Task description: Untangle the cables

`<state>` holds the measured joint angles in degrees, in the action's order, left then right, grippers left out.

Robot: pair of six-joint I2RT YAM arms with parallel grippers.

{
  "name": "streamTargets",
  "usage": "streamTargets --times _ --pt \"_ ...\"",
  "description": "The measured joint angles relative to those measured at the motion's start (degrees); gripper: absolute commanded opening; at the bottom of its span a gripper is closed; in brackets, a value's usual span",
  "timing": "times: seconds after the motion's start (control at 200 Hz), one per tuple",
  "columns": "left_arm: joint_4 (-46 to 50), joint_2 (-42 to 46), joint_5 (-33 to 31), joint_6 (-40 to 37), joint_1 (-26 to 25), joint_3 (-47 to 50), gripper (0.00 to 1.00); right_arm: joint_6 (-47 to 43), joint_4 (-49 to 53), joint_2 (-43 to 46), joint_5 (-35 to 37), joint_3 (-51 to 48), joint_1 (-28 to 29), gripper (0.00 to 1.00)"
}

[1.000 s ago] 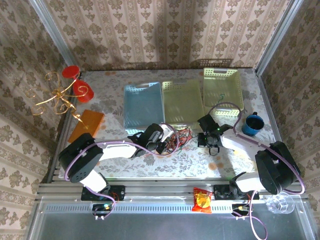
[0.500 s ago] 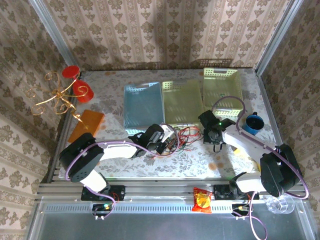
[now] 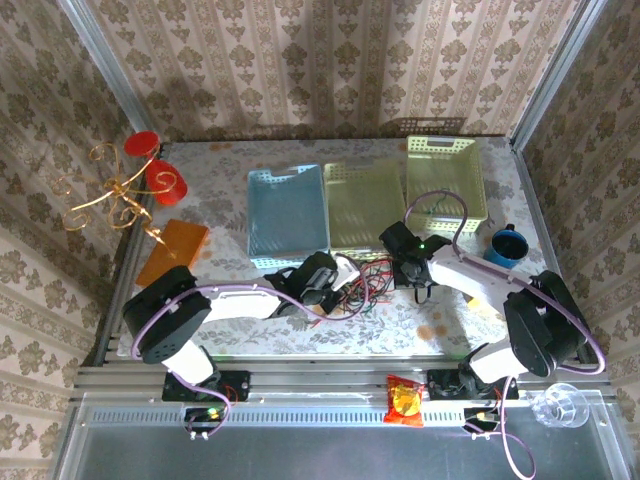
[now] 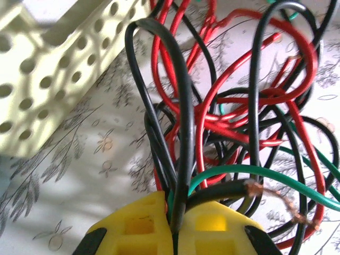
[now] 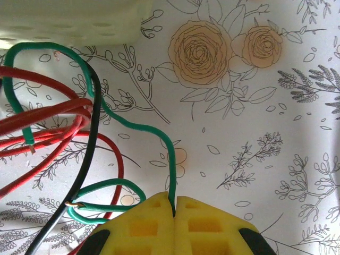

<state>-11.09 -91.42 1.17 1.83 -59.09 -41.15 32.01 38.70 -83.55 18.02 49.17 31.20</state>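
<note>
Lying knotted on the counter just in front of the pale yellow basket, the cables sit between the two arms, about equally near each. The left fingers are pressed together on a black cable that loops straight away from them into the tangle. The right fingers pinch a green cable that runs away and left toward the red strands. A sideways pull apart looks likely. Crossings inside the knot are hard to trace.
</note>
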Motion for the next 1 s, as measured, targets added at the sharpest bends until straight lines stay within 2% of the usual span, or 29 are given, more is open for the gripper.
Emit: streamTargets --times 0.325,0.72,1.0 --pt "-0.7 0.0 0.0 -1.0 -0.8 0.8 0.0 3.5 -0.8 -0.3 0.3 -0.1 -1.1 0.0" --pt "-4.9 4.3 -0.2 1.5 3.1 7.5 0.0 7.7 0.5 6.1 -0.7 -5.9 -12.3 0.0" --pt "-5.9 4.4 -0.4 2.4 3.8 7.9 0.0 7.4 0.3 13.6 -1.7 -6.7 -15.0 0.0"
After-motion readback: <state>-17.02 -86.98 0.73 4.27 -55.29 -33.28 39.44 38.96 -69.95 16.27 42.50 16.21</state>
